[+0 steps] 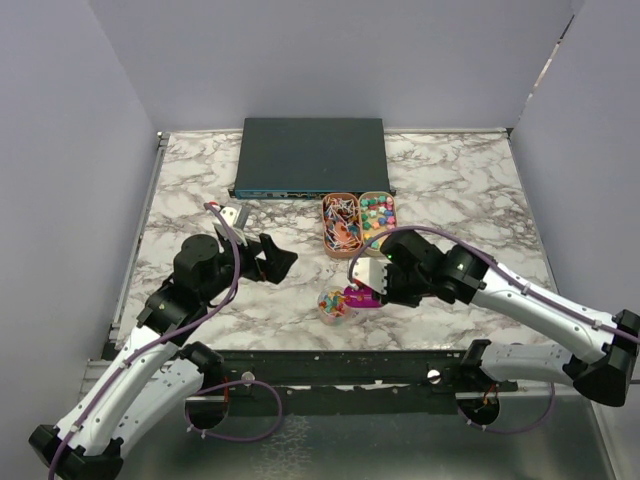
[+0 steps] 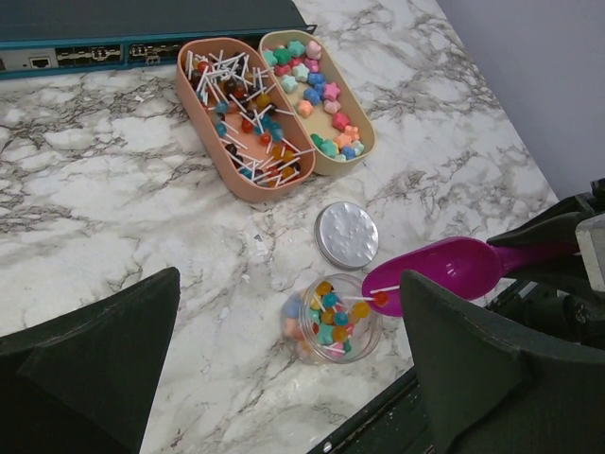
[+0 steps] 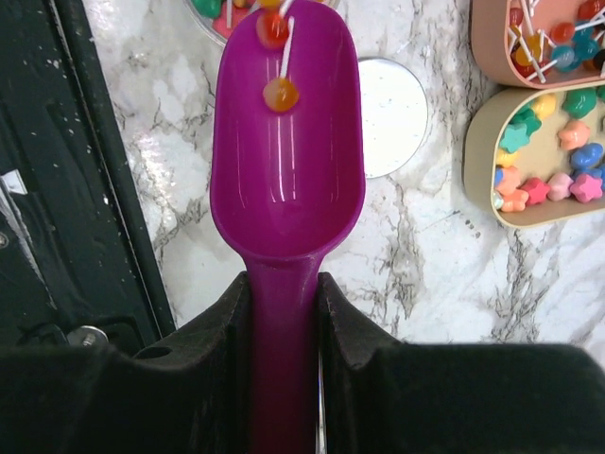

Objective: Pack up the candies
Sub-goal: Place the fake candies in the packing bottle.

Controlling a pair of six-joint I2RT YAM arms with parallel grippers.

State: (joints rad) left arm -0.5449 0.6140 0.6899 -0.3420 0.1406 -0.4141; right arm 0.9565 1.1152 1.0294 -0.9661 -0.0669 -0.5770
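The candies are small lollipops on white sticks and star-shaped sweets. A clear jar (image 2: 376, 333) near the table's front edge holds a mix of them (image 2: 331, 317). My right gripper (image 3: 284, 312) is shut on the handle of a purple scoop (image 3: 288, 161), whose tip reaches over the jar's rim. Two lollipops (image 3: 281, 93) lie near the scoop's tip. My left gripper (image 2: 284, 378) is open and empty, hovering above the table just left of the jar (image 1: 332, 305).
A pink tray (image 2: 253, 192) of lollipops and a cream tray (image 2: 345, 170) of star sweets sit side by side behind the jar. The jar's silver lid (image 2: 346, 235) lies flat between them. A black box (image 1: 310, 155) stands at the back.
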